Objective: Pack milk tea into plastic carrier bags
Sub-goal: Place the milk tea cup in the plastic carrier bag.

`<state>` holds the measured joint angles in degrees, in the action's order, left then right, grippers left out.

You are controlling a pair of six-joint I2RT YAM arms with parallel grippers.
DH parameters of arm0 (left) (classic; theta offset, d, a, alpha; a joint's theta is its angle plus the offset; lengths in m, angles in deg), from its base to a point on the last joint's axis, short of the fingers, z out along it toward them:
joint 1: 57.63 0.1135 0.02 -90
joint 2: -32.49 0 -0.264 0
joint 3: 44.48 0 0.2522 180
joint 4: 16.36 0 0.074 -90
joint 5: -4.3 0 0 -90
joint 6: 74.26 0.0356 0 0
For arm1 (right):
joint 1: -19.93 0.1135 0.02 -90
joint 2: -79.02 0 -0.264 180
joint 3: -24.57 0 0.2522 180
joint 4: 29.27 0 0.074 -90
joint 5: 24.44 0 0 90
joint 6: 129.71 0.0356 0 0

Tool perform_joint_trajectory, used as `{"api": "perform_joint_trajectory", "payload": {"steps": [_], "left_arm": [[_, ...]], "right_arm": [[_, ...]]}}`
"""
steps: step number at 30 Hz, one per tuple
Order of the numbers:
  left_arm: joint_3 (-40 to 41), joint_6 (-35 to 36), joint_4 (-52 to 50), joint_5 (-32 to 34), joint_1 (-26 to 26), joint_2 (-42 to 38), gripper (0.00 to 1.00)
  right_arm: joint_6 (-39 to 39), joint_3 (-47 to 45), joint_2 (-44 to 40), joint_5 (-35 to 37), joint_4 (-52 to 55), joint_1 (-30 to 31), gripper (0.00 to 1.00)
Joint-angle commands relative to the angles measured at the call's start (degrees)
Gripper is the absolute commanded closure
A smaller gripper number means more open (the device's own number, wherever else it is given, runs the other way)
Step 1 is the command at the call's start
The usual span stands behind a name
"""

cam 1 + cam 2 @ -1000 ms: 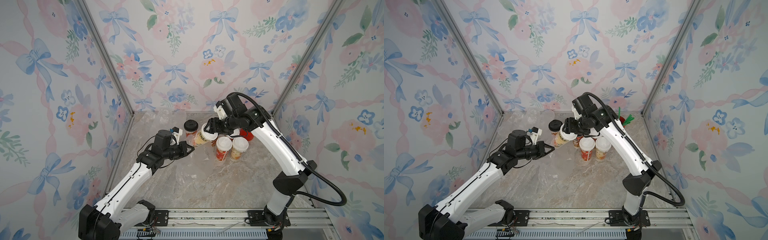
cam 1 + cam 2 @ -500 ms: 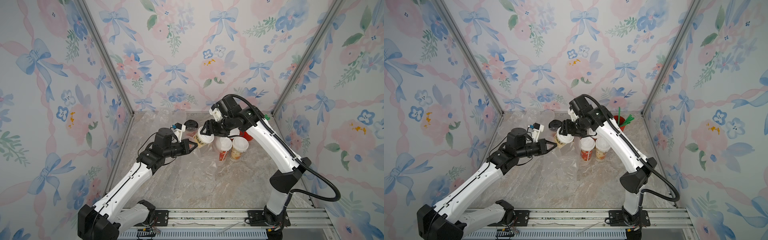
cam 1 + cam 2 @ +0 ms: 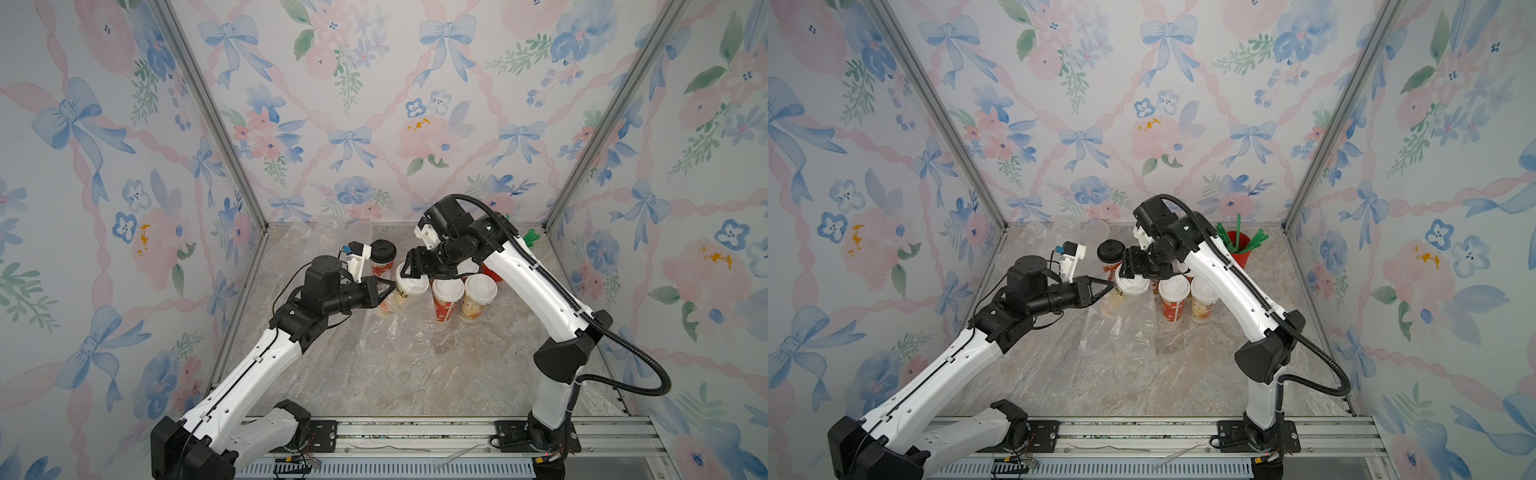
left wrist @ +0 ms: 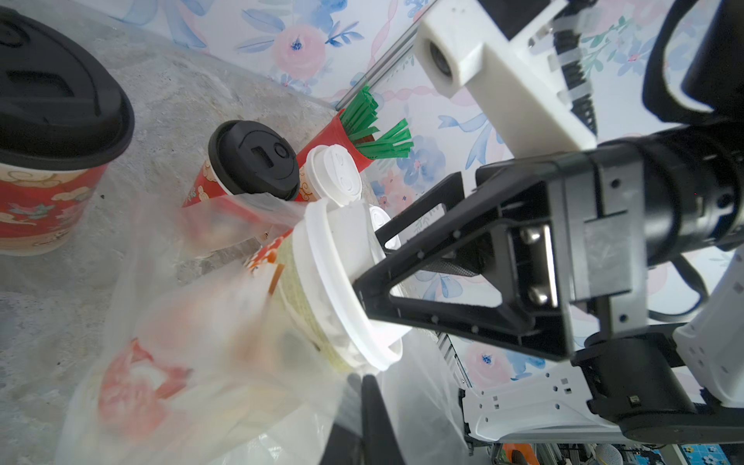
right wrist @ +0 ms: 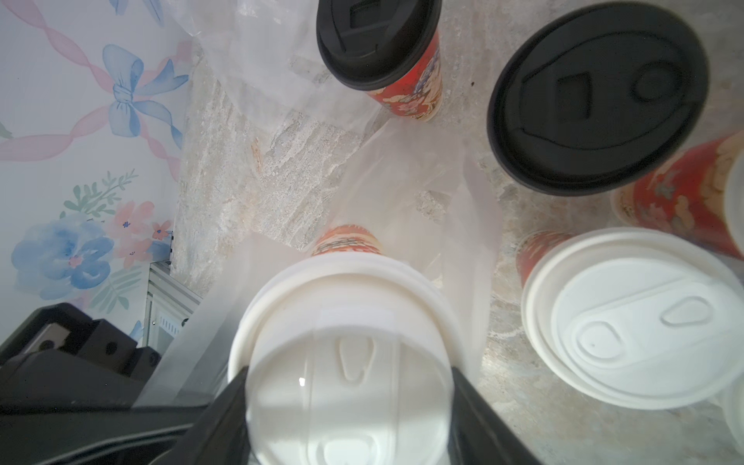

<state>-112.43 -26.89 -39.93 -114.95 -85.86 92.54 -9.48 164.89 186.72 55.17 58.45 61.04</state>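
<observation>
The right pincer (image 3: 410, 272), gripping a white-lidded cup (image 3: 402, 296), had lowered it into the bag (image 3: 399, 332) seemingly pinched at nine o'clock by the closed left pincer (image 3: 388, 287); seating and release remained.

Top views: mounted high over the front rail (image 3: 415, 432), tilted down toward the back wall (image 3: 374, 104); far off, taking in the whole marble table (image 3: 415, 374); almost the same picture twice
Left wrist: low and very near, looking sideways across the table at the tilted white-lidded cup (image 4: 322, 282); the right wrist camera housing (image 4: 455, 52) looms close
Right wrist: looking steeply down on that cup's lid, close upon it
Shared: every view shows that cup, the clear bag (image 3: 395, 332) and a black-lidded cup (image 3: 382, 251)
</observation>
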Motion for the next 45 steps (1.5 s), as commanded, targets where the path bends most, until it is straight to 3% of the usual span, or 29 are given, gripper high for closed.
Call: {"api": "perform_joint_trajectory", "payload": {"steps": [1, 10, 13, 16, 19, 21, 31, 33, 37, 40, 45], "left_arm": [[0.44, 3.12, 0.37, 1.79, -0.42, -3.03, 1.0], [8.67, 3.7, -2.83, 4.29, -0.49, -3.45, 1.0], [10.85, 3.77, -2.82, 3.41, -0.47, -3.32, 0.95], [13.04, 3.27, -2.85, 2.19, -0.56, -4.09, 0.81], [14.98, 1.73, -3.03, 2.68, -0.58, -6.24, 0.48], [15.93, 0.43, -3.2, 3.06, -0.51, -8.12, 0.35], [12.45, 1.03, -21.68, 9.56, -0.58, -10.15, 0.1], [12.49, 1.1, -22.1, 7.32, -0.61, -9.09, 0.14], [12.62, 2.03, -21.86, 3.61, -3.94, -3.73, 0.42], [12.45, 2.54, -20.78, 3.9, -8.54, 1.52, 0.58], [14.28, -0.64, -14.53, 3.38, -10.47, 5.76, 0.7]], "right_arm": [[-2.03, 1.33, 0.98, 8.93, 5.05, 0.38, 0.57], [-2.48, 0.27, 1.02, 15.37, 5.88, 0.96, 0.57], [-2.24, -0.98, 0.8, 15.97, 5.43, 1.13, 0.57], [-1.98, -1.92, 0.5, 15.4, 5.09, 1.69, 0.58], [-1.7, -2.35, 0.32, 15.12, 5.54, 2.59, 0.58], [-1.42, -3.13, -0.03, 14.54, 5.28, 3.0, 0.58], [-0.6, -7.25, -2.1, 14.66, 3.85, 2.8, 0.58], [-0.55, -7.55, -2.31, 14.52, 3.74, 2.67, 0.58], [-0.53, -8.16, -2.67, 13.95, 3.31, 2.37, 0.58], [-0.45, -8.34, -2.85, 13.47, 3.04, 2.17, 0.58], [-0.3, -8.68, -3.32, 12.91, 2.67, 2.14, 0.58]]}}
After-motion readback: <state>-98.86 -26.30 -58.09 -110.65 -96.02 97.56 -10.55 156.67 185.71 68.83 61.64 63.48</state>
